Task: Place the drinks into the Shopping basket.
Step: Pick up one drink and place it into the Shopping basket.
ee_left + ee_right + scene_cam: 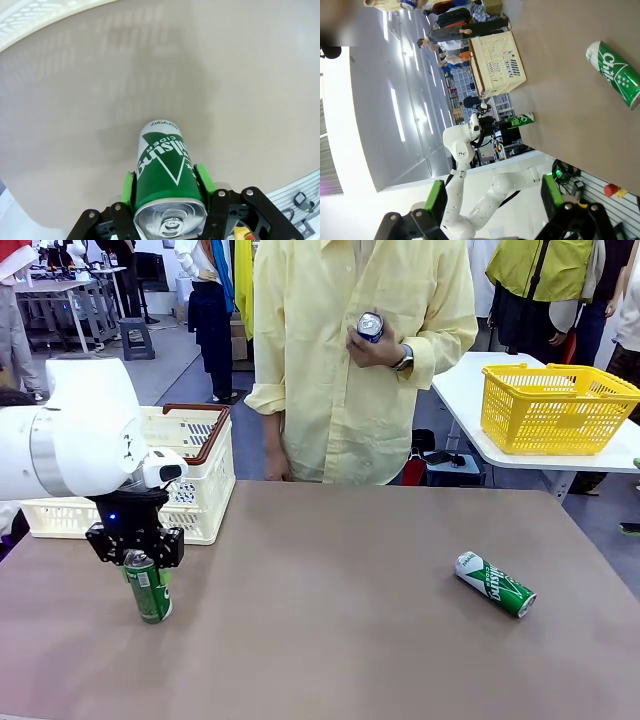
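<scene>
left end effector (143,565) clamped on smooth upright green can (150,595) on matte brown table (330,640), slotted cream basket (205,455) behind, partly hidden by arm (70,440), second green can (495,585) lying sideways, right end effector (493,195) fingers spread

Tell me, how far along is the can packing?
No can visible in the cream slotted plastic crate yet. In hand: the left gripper clamps one upright green aluminium can. Left: a second green can lying on the brown table, and the blue can in the person's hand.
</scene>
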{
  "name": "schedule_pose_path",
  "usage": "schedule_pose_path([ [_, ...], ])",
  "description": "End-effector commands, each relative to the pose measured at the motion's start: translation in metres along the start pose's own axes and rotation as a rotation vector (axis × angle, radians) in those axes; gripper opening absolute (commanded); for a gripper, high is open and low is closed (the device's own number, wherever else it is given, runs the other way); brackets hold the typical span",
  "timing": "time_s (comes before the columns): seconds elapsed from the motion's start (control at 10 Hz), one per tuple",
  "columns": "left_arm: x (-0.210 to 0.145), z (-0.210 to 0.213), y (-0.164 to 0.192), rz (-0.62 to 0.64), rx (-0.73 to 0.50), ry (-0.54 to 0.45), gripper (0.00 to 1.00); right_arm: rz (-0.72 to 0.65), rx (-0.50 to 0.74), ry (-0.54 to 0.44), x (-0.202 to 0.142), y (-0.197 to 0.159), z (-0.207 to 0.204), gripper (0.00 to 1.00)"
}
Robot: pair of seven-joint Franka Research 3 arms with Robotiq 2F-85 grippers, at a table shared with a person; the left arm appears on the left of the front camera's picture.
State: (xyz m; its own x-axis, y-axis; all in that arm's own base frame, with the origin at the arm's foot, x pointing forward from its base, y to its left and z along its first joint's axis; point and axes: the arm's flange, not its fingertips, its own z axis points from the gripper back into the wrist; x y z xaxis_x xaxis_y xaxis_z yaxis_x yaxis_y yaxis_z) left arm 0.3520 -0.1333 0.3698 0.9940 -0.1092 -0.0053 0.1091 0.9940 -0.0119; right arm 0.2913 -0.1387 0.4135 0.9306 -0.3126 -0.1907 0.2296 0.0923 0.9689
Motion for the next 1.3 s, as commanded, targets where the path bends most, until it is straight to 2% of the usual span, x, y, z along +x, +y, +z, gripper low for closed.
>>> schedule_pose_path([
  [0.0,-0.018,-0.009,0.008,-0.005,-0.011,-0.022,0.0,0.027,0.003,0.008,-0.001,0.0,0.001,1.0],
  [0.1,-0.025,0.008,0.013,-0.011,-0.021,-0.042,0.0,0.027,0.003,0.008,-0.001,0.0,0.001,1.0],
  [0.2,-0.035,0.046,0.022,-0.027,-0.047,-0.073,0.0,0.027,0.003,0.008,-0.001,0.0,0.001,1.0],
  [0.3,-0.044,0.101,0.037,-0.011,-0.033,-0.147,0.0,0.027,0.003,0.008,-0.001,0.0,0.001,1.0],
  [0.4,-0.043,0.167,0.057,-0.013,-0.07,-0.202,0.0,0.027,0.003,0.008,-0.001,0.0,0.001,1.0],
  [0.5,-0.032,0.215,0.076,0.049,-0.061,-0.273,0.0,0.027,0.003,0.008,-0.001,0.0,0.001,1.0],
  [0.6,-0.017,0.246,0.09,-0.052,-0.117,-0.258,0.0,0.027,0.003,0.008,-0.001,0.0,0.001,1.0],
  [0.8,0.029,0.275,0.114,0.041,-0.162,-0.392,0.0,0.027,0.003,0.008,-0.001,0.0,0.001,1.0],
  [0.9,0.047,0.276,0.117,0.063,-0.209,-0.502,0.0,0.027,0.003,0.008,-0.001,0.0,0.001,1.0],
  [1.0,0.069,0.273,0.115,0.13,-0.224,-0.564,0.0,0.027,0.003,0.008,-0.001,0.0,0.001,1.0],
  [1.2,0.11,0.253,0.108,0.237,-0.094,-0.49,0.0,0.027,0.003,0.008,-0.001,0.0,0.001,1.0],
])
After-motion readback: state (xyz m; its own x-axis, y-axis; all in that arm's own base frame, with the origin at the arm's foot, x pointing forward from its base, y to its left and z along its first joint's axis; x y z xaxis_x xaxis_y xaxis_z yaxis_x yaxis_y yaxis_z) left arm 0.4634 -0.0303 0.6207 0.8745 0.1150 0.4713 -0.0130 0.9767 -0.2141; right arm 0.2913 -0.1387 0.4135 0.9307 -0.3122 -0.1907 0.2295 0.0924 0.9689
